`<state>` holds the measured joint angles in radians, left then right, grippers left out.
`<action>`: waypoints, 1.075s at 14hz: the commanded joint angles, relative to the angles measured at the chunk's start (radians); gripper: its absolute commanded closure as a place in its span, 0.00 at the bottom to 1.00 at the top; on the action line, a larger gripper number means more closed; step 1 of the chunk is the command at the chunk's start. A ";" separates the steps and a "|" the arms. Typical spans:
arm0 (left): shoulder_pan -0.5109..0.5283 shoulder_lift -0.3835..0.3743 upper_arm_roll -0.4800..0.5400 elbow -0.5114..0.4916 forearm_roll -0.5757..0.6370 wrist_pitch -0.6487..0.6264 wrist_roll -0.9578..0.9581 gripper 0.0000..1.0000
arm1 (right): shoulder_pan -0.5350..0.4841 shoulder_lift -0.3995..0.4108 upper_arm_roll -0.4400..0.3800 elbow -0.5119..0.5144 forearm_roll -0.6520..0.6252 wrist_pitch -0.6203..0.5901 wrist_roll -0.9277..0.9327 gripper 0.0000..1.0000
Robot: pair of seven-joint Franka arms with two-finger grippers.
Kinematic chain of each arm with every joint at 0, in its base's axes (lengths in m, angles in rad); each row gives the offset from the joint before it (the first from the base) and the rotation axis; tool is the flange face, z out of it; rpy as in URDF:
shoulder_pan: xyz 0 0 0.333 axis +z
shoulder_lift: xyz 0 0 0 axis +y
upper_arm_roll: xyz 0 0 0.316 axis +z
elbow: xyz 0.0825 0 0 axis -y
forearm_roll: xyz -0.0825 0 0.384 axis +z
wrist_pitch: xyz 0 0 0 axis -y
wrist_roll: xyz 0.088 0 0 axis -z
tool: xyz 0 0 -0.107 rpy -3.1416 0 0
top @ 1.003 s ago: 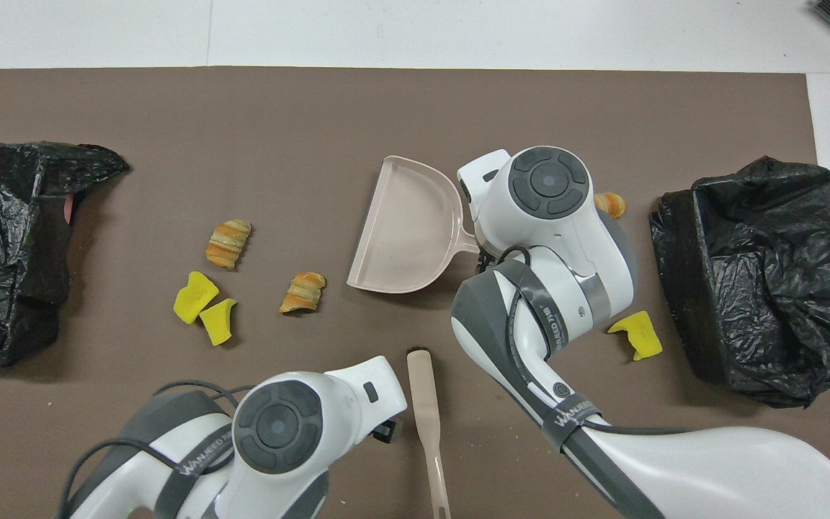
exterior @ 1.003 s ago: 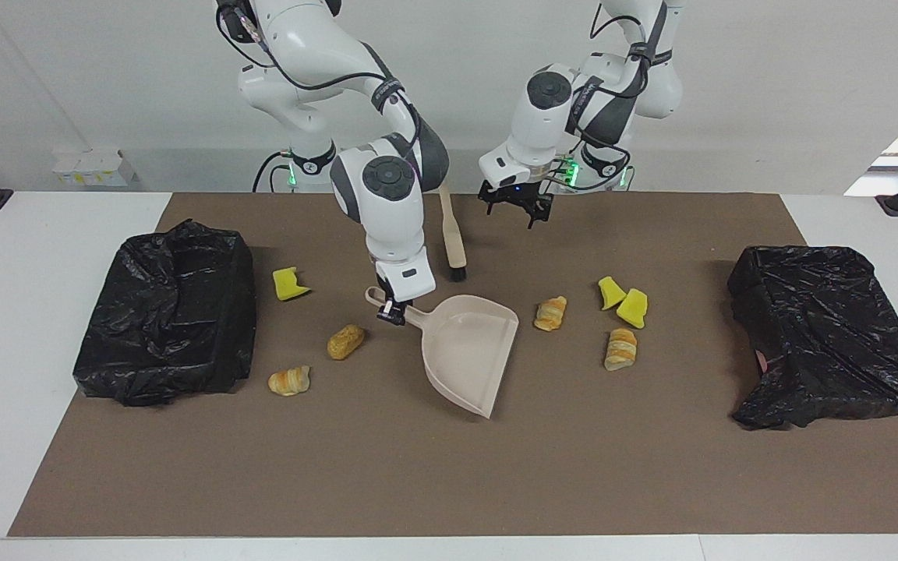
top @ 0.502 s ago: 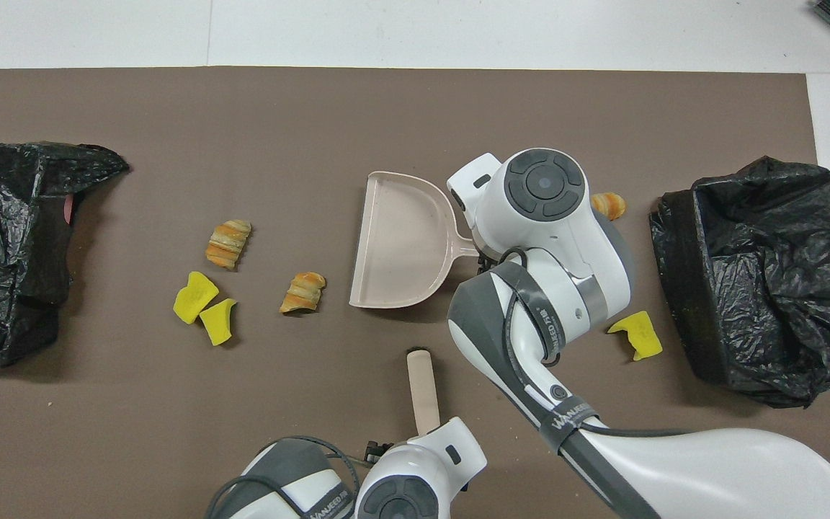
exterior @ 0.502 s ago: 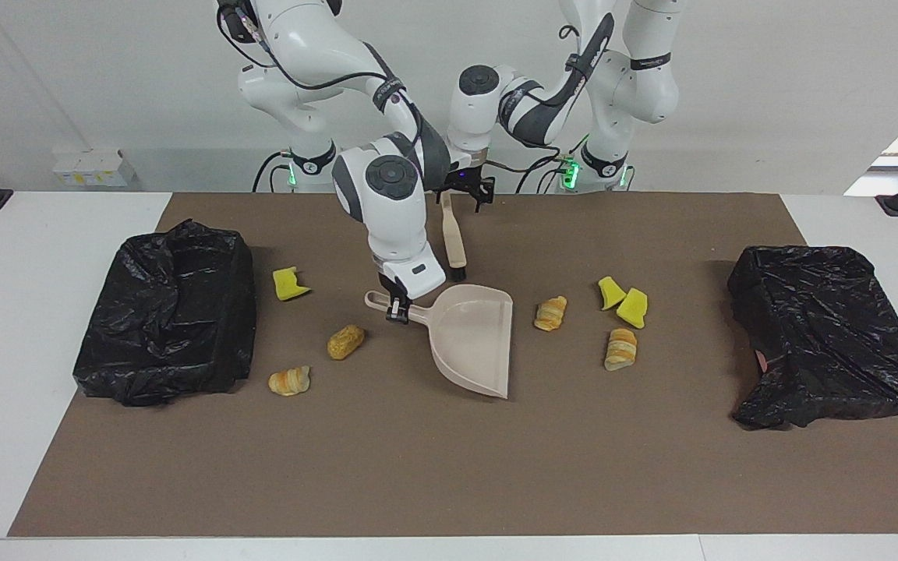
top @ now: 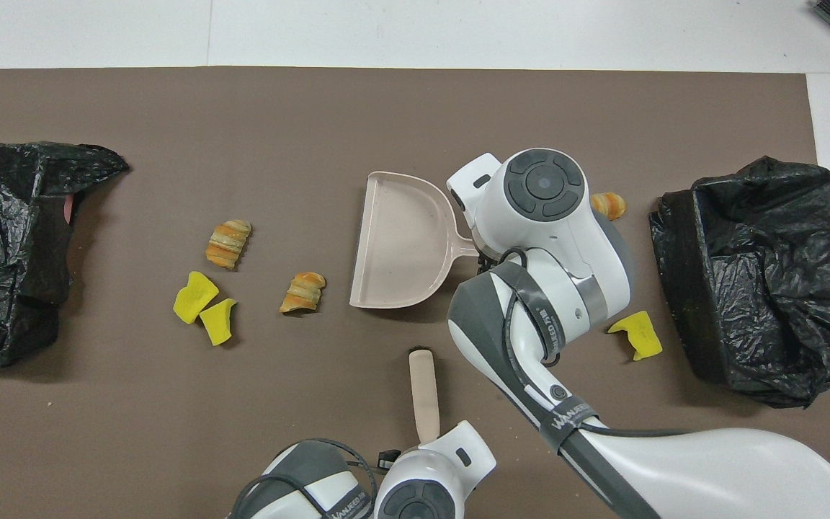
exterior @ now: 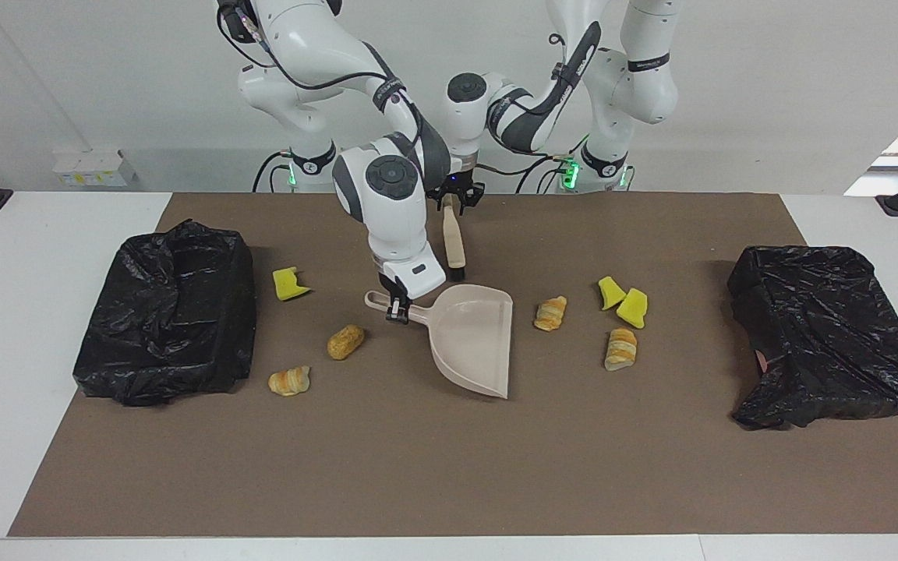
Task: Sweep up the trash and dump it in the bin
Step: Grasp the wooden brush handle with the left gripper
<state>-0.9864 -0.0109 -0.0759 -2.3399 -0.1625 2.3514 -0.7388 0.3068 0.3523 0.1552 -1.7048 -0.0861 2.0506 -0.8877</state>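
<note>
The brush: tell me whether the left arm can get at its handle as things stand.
Probably yes. The left gripper is already at the brush handle's end nearest the robots, and nothing lies between them. The right gripper is down at the dustpan handle, beside the brush but off it.

I see a beige dustpan (exterior: 471, 335) lying mid-mat with a brush (exterior: 453, 241) nearer to me. A brown mat (exterior: 449, 467) covers my white table (exterior: 28, 374).

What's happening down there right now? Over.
Right claw shut on dustpan handle. Left claw at brush handle. Trash unswept, nothing blocking.
</note>
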 commanded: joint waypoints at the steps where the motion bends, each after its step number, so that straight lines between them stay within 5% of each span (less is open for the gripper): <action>1: -0.011 -0.021 0.016 0.007 -0.012 -0.046 -0.059 1.00 | -0.011 -0.010 0.007 -0.009 -0.011 -0.006 -0.025 1.00; 7: 0.058 -0.121 0.028 0.008 -0.012 -0.275 -0.051 1.00 | -0.009 -0.010 0.009 -0.009 -0.011 -0.007 -0.027 1.00; 15: 0.302 -0.250 0.030 0.017 -0.002 -0.461 -0.062 1.00 | -0.008 -0.015 0.007 -0.018 -0.011 -0.012 -0.028 1.00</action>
<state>-0.7526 -0.2266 -0.0379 -2.3216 -0.1625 1.9338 -0.7906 0.3076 0.3523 0.1564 -1.7061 -0.0863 2.0486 -0.8877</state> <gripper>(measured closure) 0.744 0.670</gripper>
